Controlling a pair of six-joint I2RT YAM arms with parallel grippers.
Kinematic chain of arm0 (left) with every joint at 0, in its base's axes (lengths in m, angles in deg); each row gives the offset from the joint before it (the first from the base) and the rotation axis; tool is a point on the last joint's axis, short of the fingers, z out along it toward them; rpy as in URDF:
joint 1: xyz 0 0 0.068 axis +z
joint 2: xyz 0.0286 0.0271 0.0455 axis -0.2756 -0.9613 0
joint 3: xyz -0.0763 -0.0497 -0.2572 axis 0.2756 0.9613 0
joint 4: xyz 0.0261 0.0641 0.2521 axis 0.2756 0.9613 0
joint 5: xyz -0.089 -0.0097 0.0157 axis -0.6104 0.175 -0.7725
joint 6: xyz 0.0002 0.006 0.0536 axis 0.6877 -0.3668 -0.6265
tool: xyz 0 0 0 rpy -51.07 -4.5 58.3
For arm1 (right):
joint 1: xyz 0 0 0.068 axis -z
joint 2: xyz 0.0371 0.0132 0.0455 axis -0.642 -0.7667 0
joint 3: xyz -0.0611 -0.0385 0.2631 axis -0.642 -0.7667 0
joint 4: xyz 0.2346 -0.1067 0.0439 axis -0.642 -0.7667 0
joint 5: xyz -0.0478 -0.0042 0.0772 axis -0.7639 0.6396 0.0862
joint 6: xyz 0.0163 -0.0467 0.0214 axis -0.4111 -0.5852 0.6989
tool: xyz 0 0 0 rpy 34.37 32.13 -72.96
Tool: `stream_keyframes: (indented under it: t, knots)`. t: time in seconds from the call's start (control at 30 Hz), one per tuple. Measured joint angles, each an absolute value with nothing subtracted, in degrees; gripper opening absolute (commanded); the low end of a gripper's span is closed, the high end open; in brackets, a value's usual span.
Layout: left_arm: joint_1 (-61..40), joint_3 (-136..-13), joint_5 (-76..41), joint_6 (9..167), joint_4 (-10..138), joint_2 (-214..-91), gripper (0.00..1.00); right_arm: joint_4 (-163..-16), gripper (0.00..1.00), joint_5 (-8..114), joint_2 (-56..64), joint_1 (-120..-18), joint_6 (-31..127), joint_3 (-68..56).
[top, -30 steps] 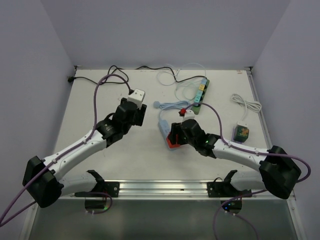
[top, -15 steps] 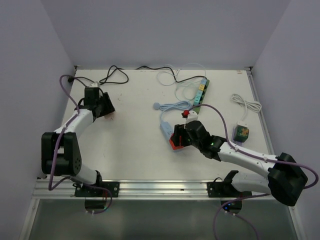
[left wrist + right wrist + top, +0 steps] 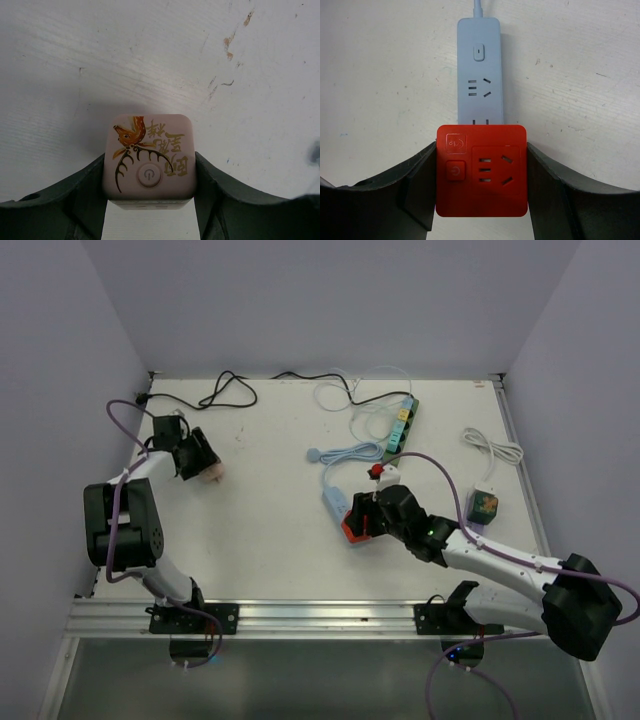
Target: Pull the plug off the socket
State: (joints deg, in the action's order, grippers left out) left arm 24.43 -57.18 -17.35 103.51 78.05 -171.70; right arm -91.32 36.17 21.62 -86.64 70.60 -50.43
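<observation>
Lower centre, right gripper (image 3: 481,172) clamps the red adapter (image 3: 490,150), blue socket strip (image 3: 480,75) touching above; left gripper (image 3: 149,167) clamps a pink cube (image 3: 150,145).

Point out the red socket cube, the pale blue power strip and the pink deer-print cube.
red socket cube (image 3: 481,170), right wrist view, middle of top face.
pale blue power strip (image 3: 479,70), right wrist view, face between switch and slots.
pink deer-print cube (image 3: 149,156), left wrist view, top face centre.

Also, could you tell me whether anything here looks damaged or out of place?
Only small brown scuffs on the table beyond the pink cube adapter in the left gripper; nothing looks broken or spilled.
</observation>
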Motion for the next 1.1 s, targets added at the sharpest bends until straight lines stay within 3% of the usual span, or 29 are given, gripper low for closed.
stream_keyframes:
  t: [0.1,0.23,0.7,0.93,1.1]
  knots:
    - [24.9,-57.6,-17.5,103.4,78.1,-172.0,0.65,-91.2,0.00,36.2,21.9,-86.5,70.6,-50.8]
    - [25.3,-57.6,-16.2,103.0,78.8,-172.0,0.77,-91.1,0.00,36.4,22.0,-86.4,70.5,-51.0]
    - [25.4,-57.6,-14.3,102.3,80.5,-170.9,0.93,-91.1,0.00,36.6,21.9,-86.4,70.5,-51.0]
    - [25.4,-57.6,-11.9,101.9,80.7,-165.3,0.91,-91.0,0.00,37.6,21.8,-86.4,70.4,-51.0]
    - [25.1,-57.6,-11.0,101.3,80.7,-161.3,0.81,-91.1,0.00,37.8,21.8,-86.4,70.4,-50.9]
